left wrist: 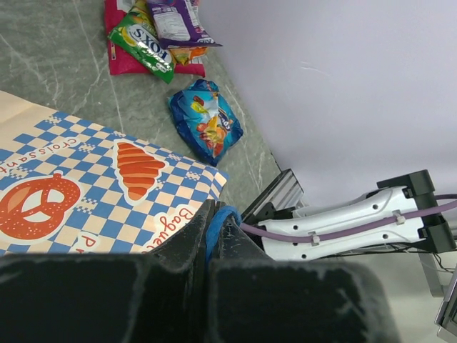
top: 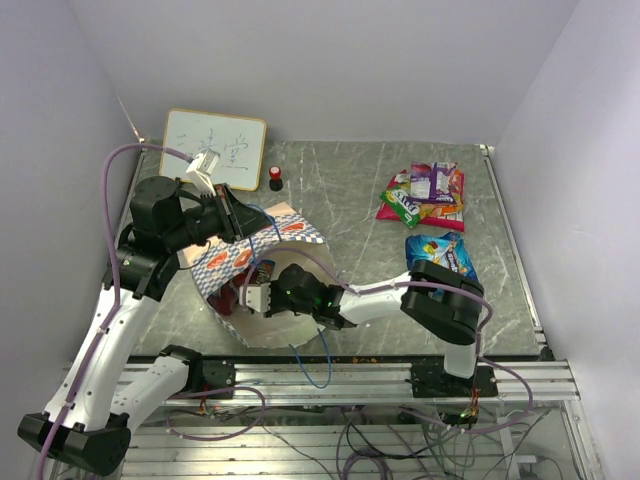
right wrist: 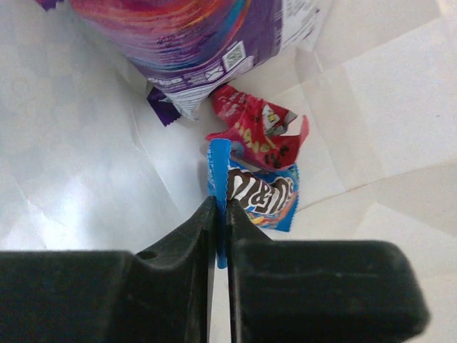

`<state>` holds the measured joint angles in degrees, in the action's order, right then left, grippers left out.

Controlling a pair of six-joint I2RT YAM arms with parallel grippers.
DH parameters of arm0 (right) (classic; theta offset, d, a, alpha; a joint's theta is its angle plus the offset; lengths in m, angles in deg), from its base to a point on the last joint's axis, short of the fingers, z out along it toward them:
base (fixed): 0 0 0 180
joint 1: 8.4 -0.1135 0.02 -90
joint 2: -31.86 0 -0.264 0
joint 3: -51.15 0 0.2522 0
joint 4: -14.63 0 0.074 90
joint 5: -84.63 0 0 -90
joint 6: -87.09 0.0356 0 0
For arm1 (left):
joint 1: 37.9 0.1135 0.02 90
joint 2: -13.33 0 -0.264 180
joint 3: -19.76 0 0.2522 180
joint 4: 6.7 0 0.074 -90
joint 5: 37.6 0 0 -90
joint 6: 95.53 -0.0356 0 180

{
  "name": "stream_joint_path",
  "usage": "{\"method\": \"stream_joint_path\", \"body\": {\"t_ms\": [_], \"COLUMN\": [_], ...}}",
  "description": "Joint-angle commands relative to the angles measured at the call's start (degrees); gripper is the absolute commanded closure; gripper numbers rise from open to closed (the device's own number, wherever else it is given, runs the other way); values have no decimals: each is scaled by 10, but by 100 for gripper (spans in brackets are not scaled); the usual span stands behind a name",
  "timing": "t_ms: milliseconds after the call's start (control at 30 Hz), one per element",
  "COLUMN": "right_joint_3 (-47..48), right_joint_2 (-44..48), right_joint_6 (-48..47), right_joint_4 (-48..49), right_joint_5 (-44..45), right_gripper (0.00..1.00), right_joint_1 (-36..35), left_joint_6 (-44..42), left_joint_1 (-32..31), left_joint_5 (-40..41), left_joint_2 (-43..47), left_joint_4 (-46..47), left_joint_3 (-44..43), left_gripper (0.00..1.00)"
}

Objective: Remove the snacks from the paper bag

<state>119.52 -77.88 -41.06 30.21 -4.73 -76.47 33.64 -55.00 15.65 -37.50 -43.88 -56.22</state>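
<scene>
The paper bag [top: 290, 232] lies on its side, its mouth toward the near edge; its checkered band shows in the left wrist view [left wrist: 86, 193]. My left gripper [top: 232, 215] is shut on the bag's blue cord handle [left wrist: 223, 218] and holds the mouth up. My right gripper [top: 262, 296] is inside the bag, shut on the edge of a small blue snack packet [right wrist: 260, 196]. A red packet [right wrist: 257, 132] and a purple packet [right wrist: 193, 43] lie deeper in the bag. Several snacks [top: 425, 195] and a larger blue one [top: 440, 253] lie on the table at the right.
A framed whiteboard [top: 213, 148] leans at the back left, with a small red-and-black knob [top: 275, 178] next to it. Grey walls close three sides. The metal rail [top: 350, 372] with cables runs along the near edge.
</scene>
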Motion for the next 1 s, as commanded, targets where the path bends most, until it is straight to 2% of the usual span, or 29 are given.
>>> {"method": "stream_joint_path", "body": {"t_ms": [0, 333, 467, 600, 767, 967], "right_joint_3": [-8, -68, -61, -37, 16, 77], "right_joint_2": [59, 219, 275, 342, 437, 522], "right_joint_6": [-6, 7, 31, -29, -96, -102], "right_joint_4": [14, -68, -159, -275, -407, -440], "right_joint_5": [-18, -147, -166, -183, -166, -97], "right_gripper": [96, 100, 100, 100, 100, 100], "right_joint_1": [7, 14, 14, 15, 16, 33], "left_joint_6": [-12, -39, -19, -15, -11, -25], "left_joint_1": [-5, -4, -4, -5, -5, -5], "left_joint_5": [16, 21, 39, 57, 73, 75], "left_joint_2": [-4, -29, -26, -30, -26, -40], "left_joint_4": [23, -2, 16, 16, 36, 21], "left_joint_3": [-19, -35, -20, -23, -9, -19], "left_gripper": [93, 93, 93, 93, 93, 93]}}
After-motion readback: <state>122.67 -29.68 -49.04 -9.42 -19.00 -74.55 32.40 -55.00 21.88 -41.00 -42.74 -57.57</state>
